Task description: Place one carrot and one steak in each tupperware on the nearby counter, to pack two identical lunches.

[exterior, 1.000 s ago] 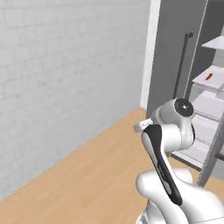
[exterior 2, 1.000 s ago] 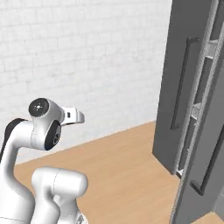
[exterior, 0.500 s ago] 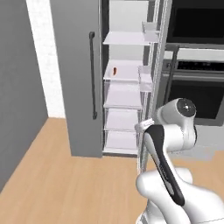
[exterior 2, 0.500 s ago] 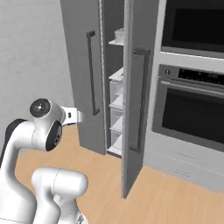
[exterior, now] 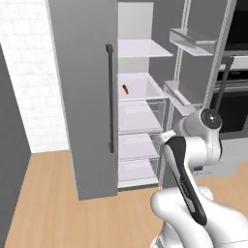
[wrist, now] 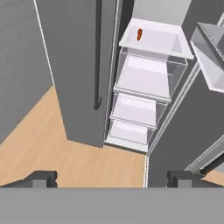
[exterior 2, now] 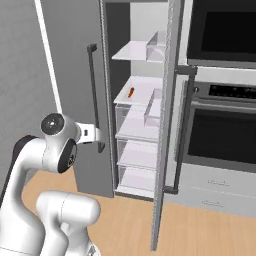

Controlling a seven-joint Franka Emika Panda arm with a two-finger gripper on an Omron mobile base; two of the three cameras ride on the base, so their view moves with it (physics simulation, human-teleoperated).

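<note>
While the arm is folded close above its base, the claw (wrist: 112, 177) is seen in the hand view with its jaws spread to their widest, one dark fingertip (wrist: 41, 177) low on the left and the other low on the right, and nothing is held between them or touched by them. Bare wood-look floor (wrist: 52, 148) and the foot of the tall grey fridge (exterior: 82, 97) are framed in the gap between the tips. The fridge is stood with one door swung open, so that its white shelves (exterior 2: 137, 90) and clear drawers (exterior 2: 135, 152) are exposed. A single small orange carrot (exterior: 126, 89) is found lying on a middle shelf, toward its left rear, apart from the shelf's front edge; it is also marked in the right base view (exterior 2: 131, 92) and in the hand view (wrist: 139, 34), near the top of the picture. The carrot is well apart from the claw. To the right of the fridge, a dark built-in oven (exterior 2: 225, 135) with a bar handle is set into pale cabinetry.
</note>
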